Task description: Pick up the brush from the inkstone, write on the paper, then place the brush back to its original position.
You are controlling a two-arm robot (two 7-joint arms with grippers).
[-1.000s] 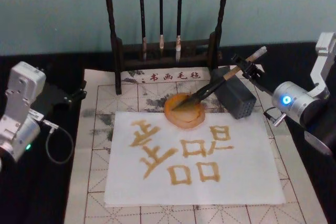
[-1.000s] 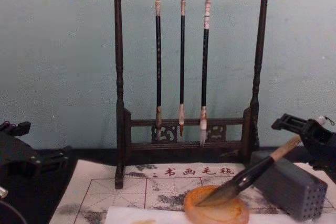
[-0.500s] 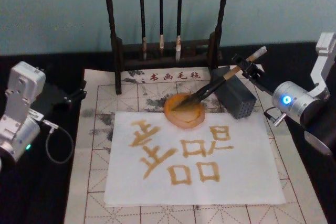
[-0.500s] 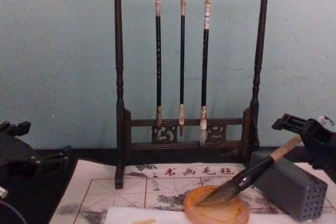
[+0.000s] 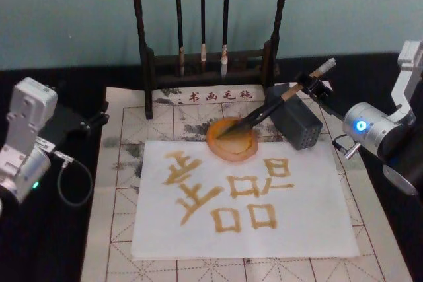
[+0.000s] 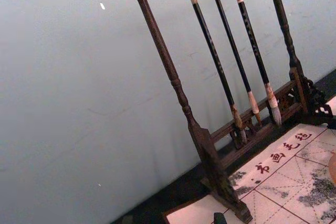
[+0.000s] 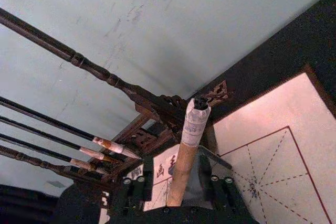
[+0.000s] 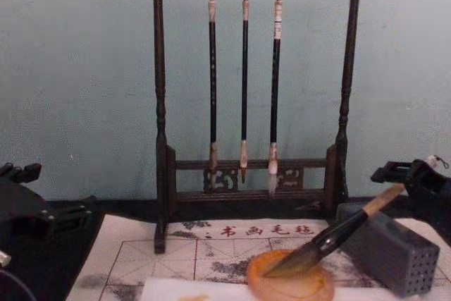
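Paper [image 5: 317,189] is written; brush [image 5: 264,111] lies tip in inkstone [image 5: 231,151], twelve o'clock of paper. Right gripper [image 5: 308,84] straddles the handle, jaws half open and closing to grasp it. Left gripper [image 5: 92,120] is parked at nine o'clock.

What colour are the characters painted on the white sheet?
The characters on the paper are golden-brown, seen best in the head view.
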